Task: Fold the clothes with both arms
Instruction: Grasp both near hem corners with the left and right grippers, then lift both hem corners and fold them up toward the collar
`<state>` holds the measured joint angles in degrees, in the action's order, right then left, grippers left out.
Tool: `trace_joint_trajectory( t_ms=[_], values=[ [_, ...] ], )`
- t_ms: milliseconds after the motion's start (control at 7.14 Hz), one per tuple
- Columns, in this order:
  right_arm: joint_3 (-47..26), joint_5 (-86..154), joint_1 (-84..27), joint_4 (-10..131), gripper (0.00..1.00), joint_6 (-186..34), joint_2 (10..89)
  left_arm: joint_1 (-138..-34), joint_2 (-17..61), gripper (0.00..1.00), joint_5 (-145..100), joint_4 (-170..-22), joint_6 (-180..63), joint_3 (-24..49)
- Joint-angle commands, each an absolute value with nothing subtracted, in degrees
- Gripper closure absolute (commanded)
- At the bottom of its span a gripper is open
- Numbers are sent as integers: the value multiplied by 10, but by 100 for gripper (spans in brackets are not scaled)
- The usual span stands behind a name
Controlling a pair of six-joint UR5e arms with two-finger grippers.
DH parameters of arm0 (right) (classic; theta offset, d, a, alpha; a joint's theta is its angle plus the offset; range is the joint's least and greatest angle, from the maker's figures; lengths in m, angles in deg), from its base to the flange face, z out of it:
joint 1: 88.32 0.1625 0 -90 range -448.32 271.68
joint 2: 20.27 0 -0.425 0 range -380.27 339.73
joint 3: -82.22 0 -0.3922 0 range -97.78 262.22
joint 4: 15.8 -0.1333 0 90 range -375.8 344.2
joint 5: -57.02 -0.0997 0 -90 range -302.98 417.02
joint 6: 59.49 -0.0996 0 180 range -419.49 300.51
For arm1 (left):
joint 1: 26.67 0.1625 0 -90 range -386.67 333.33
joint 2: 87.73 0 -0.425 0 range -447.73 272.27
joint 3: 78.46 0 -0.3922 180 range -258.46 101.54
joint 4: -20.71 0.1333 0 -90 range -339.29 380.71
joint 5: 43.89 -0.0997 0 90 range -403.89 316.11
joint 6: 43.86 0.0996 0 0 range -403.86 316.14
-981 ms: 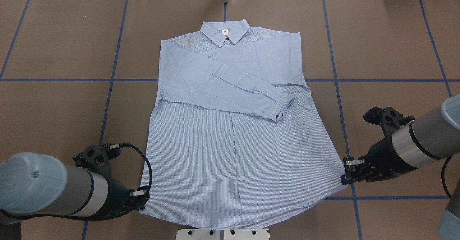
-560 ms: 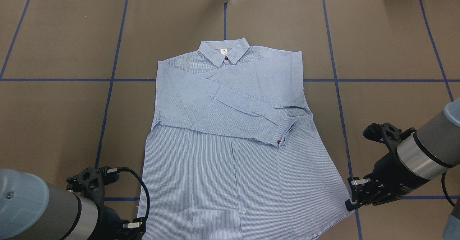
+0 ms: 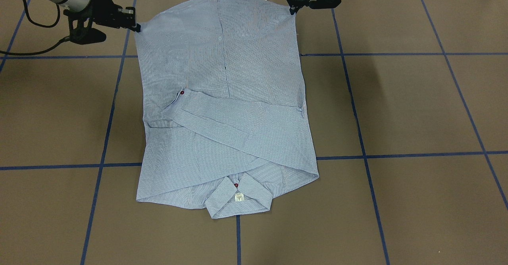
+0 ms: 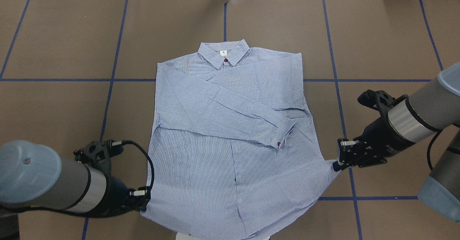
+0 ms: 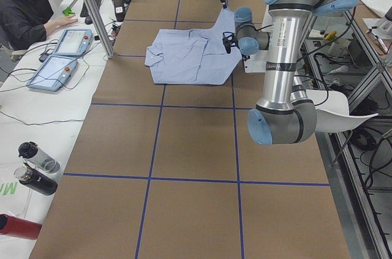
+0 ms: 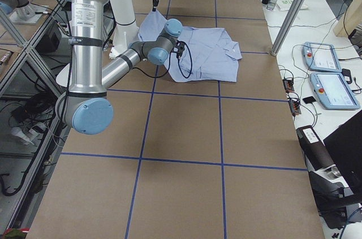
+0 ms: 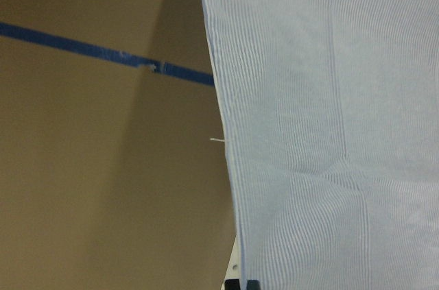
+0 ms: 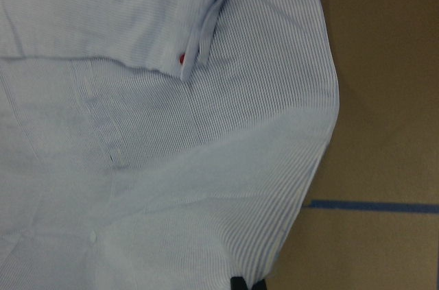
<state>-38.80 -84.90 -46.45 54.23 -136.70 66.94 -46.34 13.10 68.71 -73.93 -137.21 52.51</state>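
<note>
At the left of the overhead view, the left gripper (image 4: 143, 198) has its fingers clamped on the shirt's (image 4: 222, 168) hem corner on that side. The cloth hangs straight from the pinch in the left wrist view. The shirt lies in the middle of the brown table (image 4: 54, 107), front up. Its collar (image 4: 223, 53) is at the far end and both sleeves (image 4: 222, 103) are crossed over the chest, with one cuff (image 4: 285, 134) ending near the right side seam. The collar end rests flat, while the hem end is raised between the two arms.

This is thin woven cotton, light and wholly limp. It should carry no shape of its own, sag wherever it is unsupported, and slide easily on the smooth table cover. The crossed sleeves lie loose and could slip off if the cloth is jerked or tilted.

The hem corners look like the right holds, because the doubled seam there gives the fingers something firmer to bite. A grip further in would bunch the panel.

At the right, the right gripper (image 4: 337, 165) is likewise closed on the opposite hem corner. It draws the fabric into a taut point beside a blue tape line (image 4: 350, 182).
</note>
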Motion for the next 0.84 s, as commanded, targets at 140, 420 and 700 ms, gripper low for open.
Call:
trace_joint_trajectory(
  t_ms=[140,420,700],
  values=[
    [-254,-800,-415,542,100,-1367,542,-631,220,100,771,-741,-1257,406],
    [-156,-800,-369,542,100,-1368,468,-706,268,100,786,-746,-1217,329],
    [-57,-791,-340,542,100,-1366,400,-730,314,100,785,-775,-1204,240]
  ],
)
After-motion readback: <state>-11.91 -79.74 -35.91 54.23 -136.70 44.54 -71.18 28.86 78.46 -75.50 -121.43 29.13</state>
